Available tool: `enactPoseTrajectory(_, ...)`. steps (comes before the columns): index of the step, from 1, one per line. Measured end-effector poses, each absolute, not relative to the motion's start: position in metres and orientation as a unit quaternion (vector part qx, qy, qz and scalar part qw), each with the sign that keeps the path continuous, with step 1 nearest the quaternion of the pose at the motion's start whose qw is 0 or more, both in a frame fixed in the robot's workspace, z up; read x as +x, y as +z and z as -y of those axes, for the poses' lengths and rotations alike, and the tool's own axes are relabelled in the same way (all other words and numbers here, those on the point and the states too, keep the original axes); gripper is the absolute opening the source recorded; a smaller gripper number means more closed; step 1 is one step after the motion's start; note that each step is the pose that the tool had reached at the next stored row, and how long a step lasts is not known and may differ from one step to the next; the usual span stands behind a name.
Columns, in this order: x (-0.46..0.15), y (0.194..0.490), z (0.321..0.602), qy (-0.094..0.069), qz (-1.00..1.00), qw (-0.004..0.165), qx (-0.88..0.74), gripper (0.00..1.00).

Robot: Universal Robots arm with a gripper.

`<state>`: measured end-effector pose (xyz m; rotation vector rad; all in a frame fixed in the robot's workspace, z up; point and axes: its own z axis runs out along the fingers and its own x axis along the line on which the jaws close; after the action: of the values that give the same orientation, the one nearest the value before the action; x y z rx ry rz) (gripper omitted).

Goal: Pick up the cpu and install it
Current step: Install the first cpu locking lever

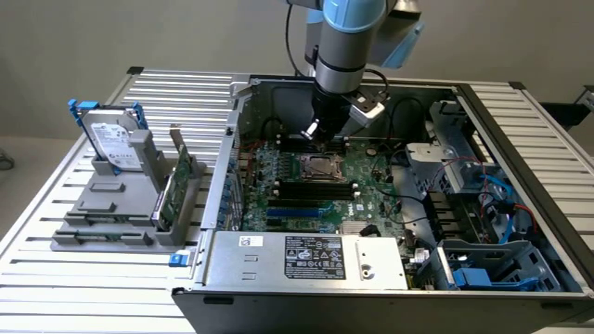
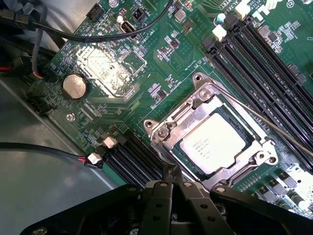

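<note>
Evidently the install step is at or near completion: the cpu point(image 2: 213, 146), silvery top up, lies flat within the socket frame point(image 2: 168, 131) on the green motherboard point(image 2: 146, 73), at lower right of centre in the wrist view. In the exterior view the same socket point(image 1: 320, 167) sits mid-frame, inside the open computer case point(image 1: 278, 257), with the chip hard to distinguish at that range.

The gripper point(image 2: 171, 183) has its fingers clenched together and carries nothing; the tips meet at the lower centre of the wrist view, just beside the near edge of the socket frame, apart from the chip itself. In the exterior view the gripper point(image 1: 327, 133) hangs directly above the board, just beyond the socket toward the upper part of the frame.

Judgement: pick-up and placement appear done. Whether the chip is fully seated, or merely resting on the contacts, cannot be confirmed. The thin retention lever point(image 2: 274, 125) stands clear of the frame at right, so the socket looks unlatched. Any further move calls for care near the socket contacts
</note>
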<state>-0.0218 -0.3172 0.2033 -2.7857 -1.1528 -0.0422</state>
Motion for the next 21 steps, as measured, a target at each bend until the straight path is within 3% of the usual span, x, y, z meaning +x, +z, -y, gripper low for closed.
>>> enactPoseTrajectory(21, -0.017, 0.2002, 0.3172, -0.014, 0.382, 0.062, -0.922, 0.11)
